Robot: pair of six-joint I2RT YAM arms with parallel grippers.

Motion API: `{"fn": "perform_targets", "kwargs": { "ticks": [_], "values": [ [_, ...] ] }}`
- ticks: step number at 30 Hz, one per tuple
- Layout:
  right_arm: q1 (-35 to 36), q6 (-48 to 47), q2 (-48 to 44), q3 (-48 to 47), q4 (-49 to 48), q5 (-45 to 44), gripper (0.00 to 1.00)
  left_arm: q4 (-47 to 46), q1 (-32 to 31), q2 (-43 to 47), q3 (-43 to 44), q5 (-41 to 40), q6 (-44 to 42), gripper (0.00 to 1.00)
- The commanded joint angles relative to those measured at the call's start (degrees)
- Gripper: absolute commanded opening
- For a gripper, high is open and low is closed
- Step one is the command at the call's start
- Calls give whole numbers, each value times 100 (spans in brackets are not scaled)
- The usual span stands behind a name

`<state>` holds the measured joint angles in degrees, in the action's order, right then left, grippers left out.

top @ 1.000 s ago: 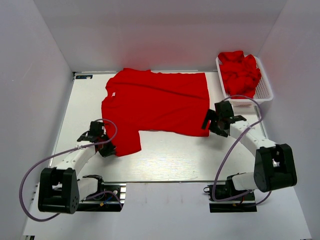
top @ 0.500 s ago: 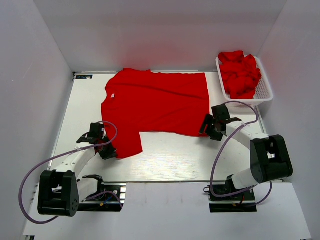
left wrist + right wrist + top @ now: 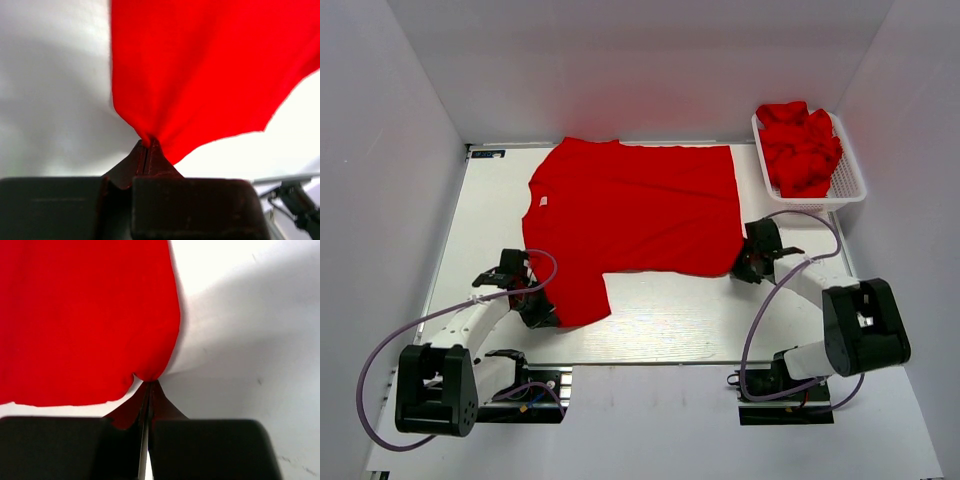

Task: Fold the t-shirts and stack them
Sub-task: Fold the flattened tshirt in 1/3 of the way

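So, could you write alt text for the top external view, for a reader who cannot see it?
A red t-shirt lies spread flat on a white table, pinched at its near left corner by the left fingers and at its near right corner by the right fingers. At the far right, a white mesh basket holds more crumpled red t-shirts.

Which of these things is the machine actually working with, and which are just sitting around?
Part of the job: spread t-shirt; crumpled t-shirts piled in the white mesh basket; left gripper and right gripper, each shut on a near corner of the spread t-shirt.

Just lying about: white mesh basket; table; purple cables.
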<state>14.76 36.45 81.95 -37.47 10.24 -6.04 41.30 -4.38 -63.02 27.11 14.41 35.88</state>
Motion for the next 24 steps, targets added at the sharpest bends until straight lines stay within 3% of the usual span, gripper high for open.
{"fn": "perform_targets", "kwargs": {
  "ticks": [1, 5, 10, 17, 24],
  "values": [
    [44, -94, -469, 336, 390, -38, 0, 720, -10, 342, 329, 395, -195, 0],
    [70, -67, -1424, 530, 1214, -2, 0, 1660, -10, 746, 523, 482, -309, 0],
    [88, -111, -1920, 627, 1709, 252, 0, 1724, -10, 941, 523, 913, -494, 0],
    [97, -357, -1780, 557, 884, 543, 0, 776, -10, 502, 1092, 1239, -661, 0],
    [71, -787, -1121, -259, 804, 542, 0, -665, -10, 151, 1682, 1239, -529, 0]
  ]
}}
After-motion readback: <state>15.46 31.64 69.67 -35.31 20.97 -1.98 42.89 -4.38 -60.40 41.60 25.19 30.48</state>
